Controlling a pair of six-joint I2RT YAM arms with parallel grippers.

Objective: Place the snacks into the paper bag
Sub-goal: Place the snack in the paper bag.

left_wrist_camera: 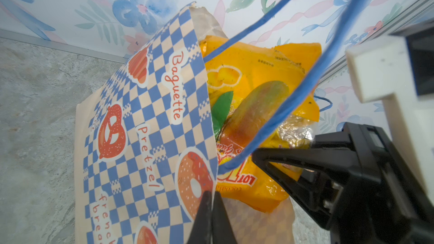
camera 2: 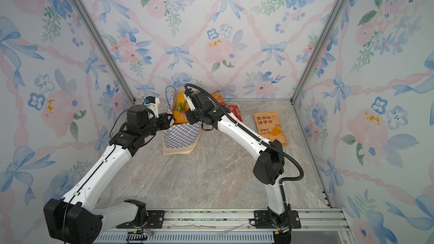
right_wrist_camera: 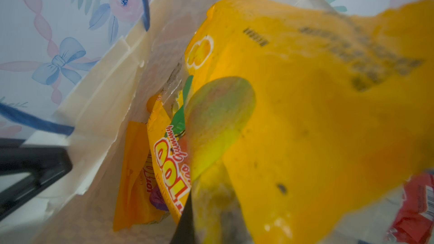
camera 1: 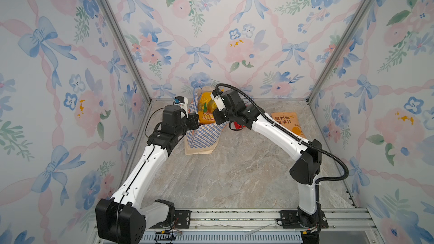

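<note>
The blue-and-white checkered paper bag (camera 1: 202, 136) (camera 2: 180, 134) stands near the back wall. My left gripper (left_wrist_camera: 211, 197) (camera 1: 198, 122) is shut on the bag's side wall at its rim, one finger inside and one outside. My right gripper (camera 1: 213, 113) is shut on a yellow-orange snack packet (left_wrist_camera: 253, 85) (right_wrist_camera: 305, 113), which hangs tilted in the bag's mouth, partly inside. Only one right finger (right_wrist_camera: 185, 219) shows; the packet hides the other. More yellow packets (right_wrist_camera: 136, 172) lie deeper in the bag. A tan kraft pouch (camera 2: 271, 126) lies flat on the table to the right.
Red packets (camera 2: 233, 111) and an orange pack (camera 2: 217, 96) lie behind the right arm by the back wall. The bag's blue cord handle (left_wrist_camera: 305, 85) loops over the held packet. Flowered walls close in the back and both sides. The marble table (camera 1: 234, 174) stretches in front of the bag.
</note>
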